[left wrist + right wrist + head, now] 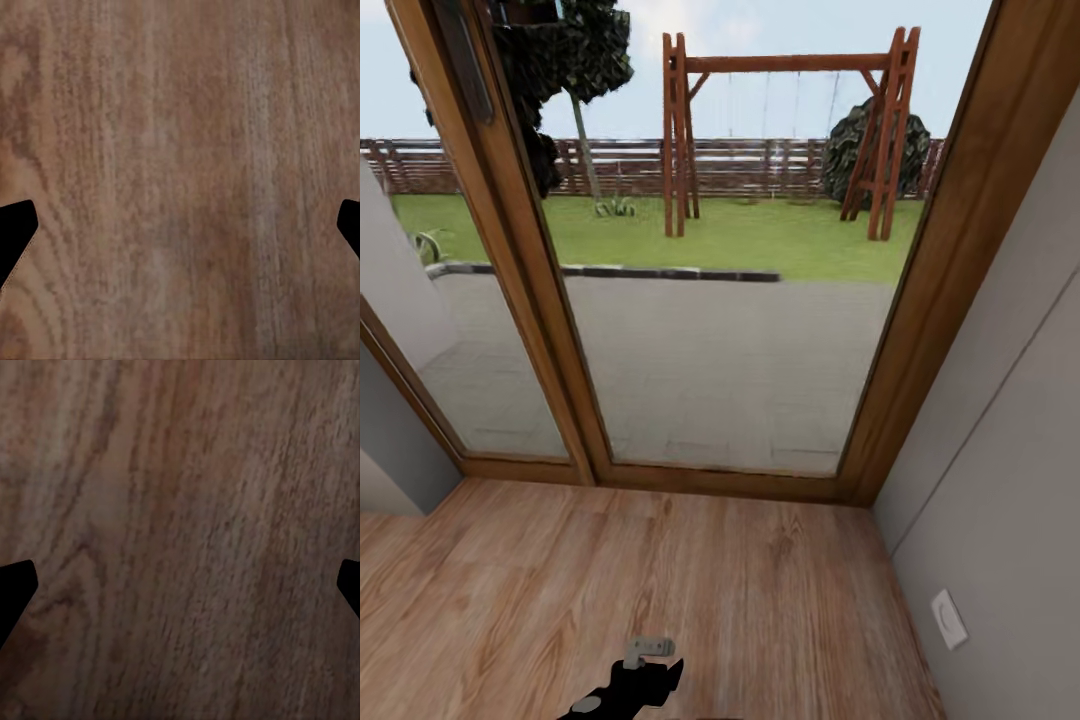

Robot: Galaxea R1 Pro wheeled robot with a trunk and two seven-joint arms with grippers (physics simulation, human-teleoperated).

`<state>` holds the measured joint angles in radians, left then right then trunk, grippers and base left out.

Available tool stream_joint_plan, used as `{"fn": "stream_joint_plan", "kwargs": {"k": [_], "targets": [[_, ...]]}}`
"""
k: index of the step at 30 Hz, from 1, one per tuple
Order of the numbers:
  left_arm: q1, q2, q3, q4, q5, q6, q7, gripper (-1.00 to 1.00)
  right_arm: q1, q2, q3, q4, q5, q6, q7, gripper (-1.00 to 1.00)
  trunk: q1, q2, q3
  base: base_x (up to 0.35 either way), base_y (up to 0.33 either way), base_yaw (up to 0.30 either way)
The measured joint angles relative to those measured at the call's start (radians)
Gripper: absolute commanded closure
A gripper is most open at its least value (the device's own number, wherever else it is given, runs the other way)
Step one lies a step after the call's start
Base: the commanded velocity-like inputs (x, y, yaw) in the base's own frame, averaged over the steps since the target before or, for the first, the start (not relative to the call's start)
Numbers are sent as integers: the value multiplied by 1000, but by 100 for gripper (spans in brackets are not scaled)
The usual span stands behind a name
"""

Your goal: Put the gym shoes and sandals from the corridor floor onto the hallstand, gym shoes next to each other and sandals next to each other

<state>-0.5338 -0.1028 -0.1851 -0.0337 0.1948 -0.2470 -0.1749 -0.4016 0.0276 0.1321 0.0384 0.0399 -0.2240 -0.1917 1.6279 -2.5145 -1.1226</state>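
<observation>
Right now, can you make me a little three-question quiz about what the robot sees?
1. True or false: the light-brown wood-plank floor runs up to a wooden-framed glass door.
2. What stands on the green lawn outside? A) red-brown wooden swing frame B) blue slide C) parked car
3. Fill in: the left wrist view shows the left end effector with both black fingertips far apart, so it is ____.

Key
1. True.
2. A, the red-brown wooden swing frame.
3. Open; the right end effector looks the same, above bare planks.
</observation>
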Motion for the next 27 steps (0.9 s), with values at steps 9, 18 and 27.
{"fn": "stream_joint_plan", "kwargs": {"k": [9, 18, 27], "targets": [[0, 0, 0, 0, 0, 0, 0, -100, 0, 0, 0, 0, 0, 0, 0, -100, 0, 0, 0, 276, -1, 0], [0, 0, 0, 0, 0, 0, 0, -100, 0, 0, 0, 0, 0, 0, 0, -100, 0, 0, 0, 334, 0, 0], [0, 0, 0, 0, 0, 0, 0, -100, 1, 0, 0, 1, 0, 0, 0, -100, 0, 0, 0, 285, 0, 0]]}}
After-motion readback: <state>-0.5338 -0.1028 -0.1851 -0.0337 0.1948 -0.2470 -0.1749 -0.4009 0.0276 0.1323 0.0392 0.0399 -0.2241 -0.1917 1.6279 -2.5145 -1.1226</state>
